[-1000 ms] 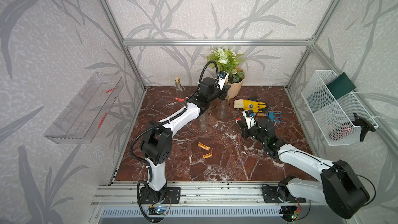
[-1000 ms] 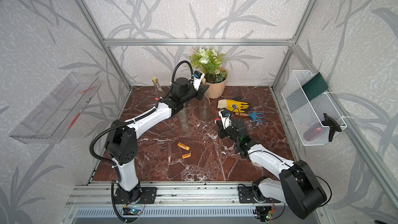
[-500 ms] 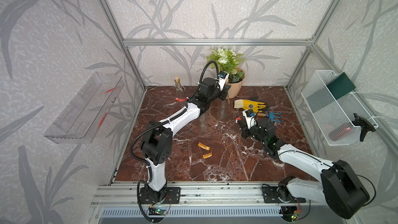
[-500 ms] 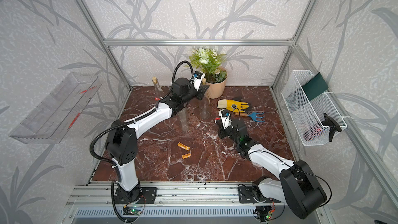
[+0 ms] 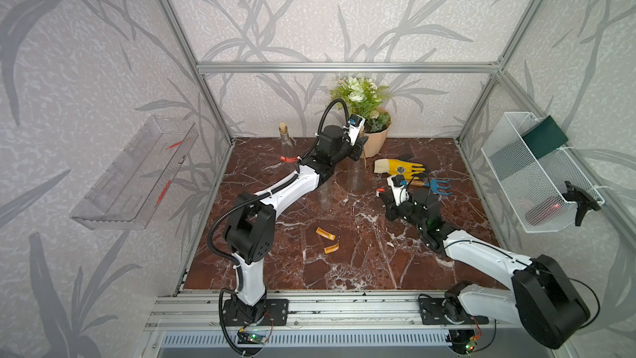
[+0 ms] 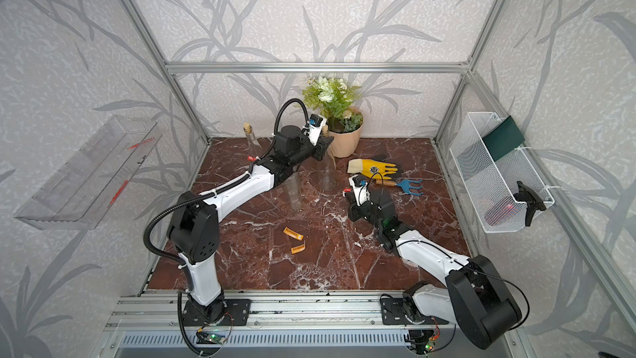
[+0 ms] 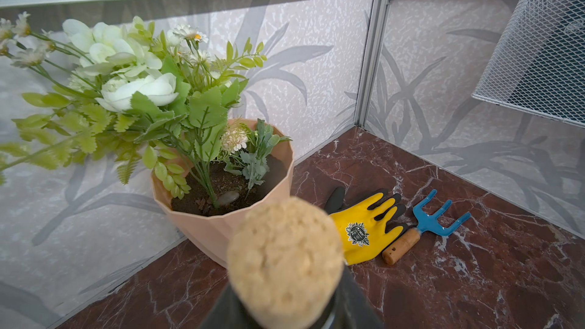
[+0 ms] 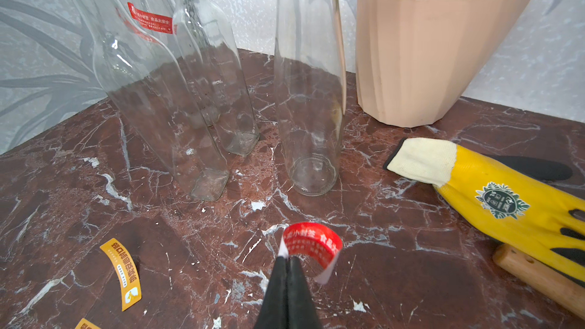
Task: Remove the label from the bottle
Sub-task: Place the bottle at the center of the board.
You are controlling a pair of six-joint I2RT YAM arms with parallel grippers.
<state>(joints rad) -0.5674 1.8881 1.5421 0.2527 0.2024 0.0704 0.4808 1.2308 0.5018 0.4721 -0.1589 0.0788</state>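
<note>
Right fingers (image 8: 278,292): clenched on one end of the curled red label (image 8: 311,242), lower centre, free of every bottle.
Left fingers (image 5: 358,146): at the corked neck of the round bottle (image 8: 308,106); whether they grip or have released, you cannot tell.
Change: neither arm has visibly shifted over the last second.
Meaning: this label is off, so you probably only need to drop it. A second label (image 8: 152,22), upper left, remains on a bottle.
</note>
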